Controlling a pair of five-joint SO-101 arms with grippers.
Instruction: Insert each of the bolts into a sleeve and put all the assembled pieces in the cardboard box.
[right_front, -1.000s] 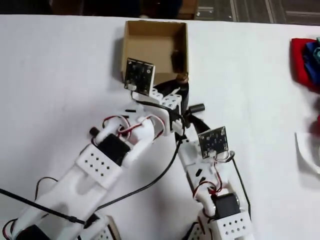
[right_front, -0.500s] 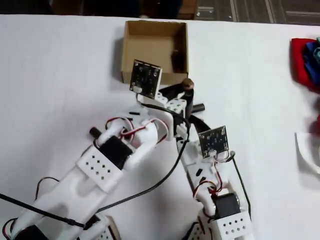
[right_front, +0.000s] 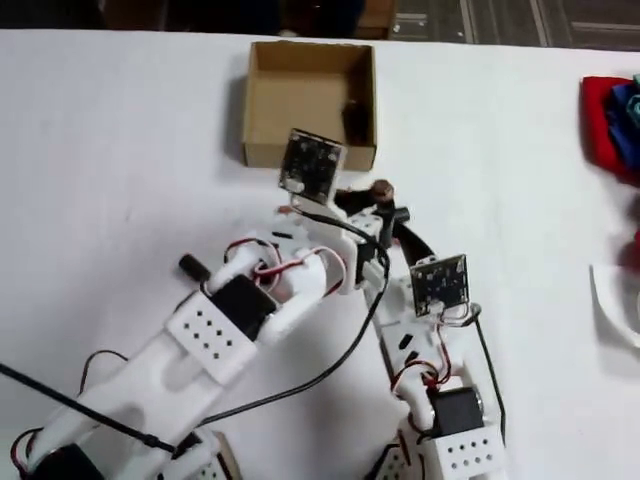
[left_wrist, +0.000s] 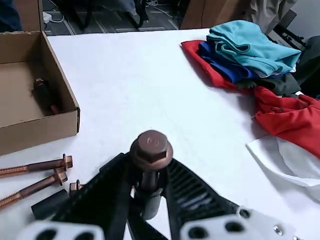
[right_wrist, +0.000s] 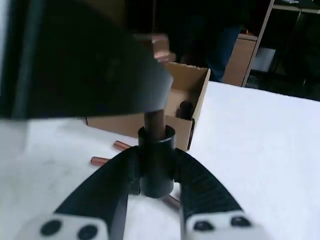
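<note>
My left gripper (left_wrist: 148, 172) is shut on a copper bolt (left_wrist: 151, 146), held head up. Its shaft goes down into a black sleeve (right_wrist: 156, 162), on which my right gripper (right_wrist: 156, 175) is shut. In the high view the bolt head (right_front: 380, 190) and the sleeve (right_front: 398, 215) sit together just in front of the cardboard box (right_front: 248, 100), between the two arms. One dark assembled piece (left_wrist: 45, 95) lies inside the box (left_wrist: 60, 85). Loose bolts (left_wrist: 35, 166) and a spare sleeve (left_wrist: 50, 204) lie on the table beside the box.
A pile of red, blue and teal cloth (left_wrist: 240, 50) lies at the table's right edge, with a white sheet (left_wrist: 285, 160) nearer. A small dark cylinder (right_front: 190, 265) lies left of the left arm. Bare white table (right_front: 120, 150) stretches to the left of the box.
My left gripper has carried the bolt away from the box's front wall, to the right and nearer, onto the sleeve. The right gripper has hardly moved.
</note>
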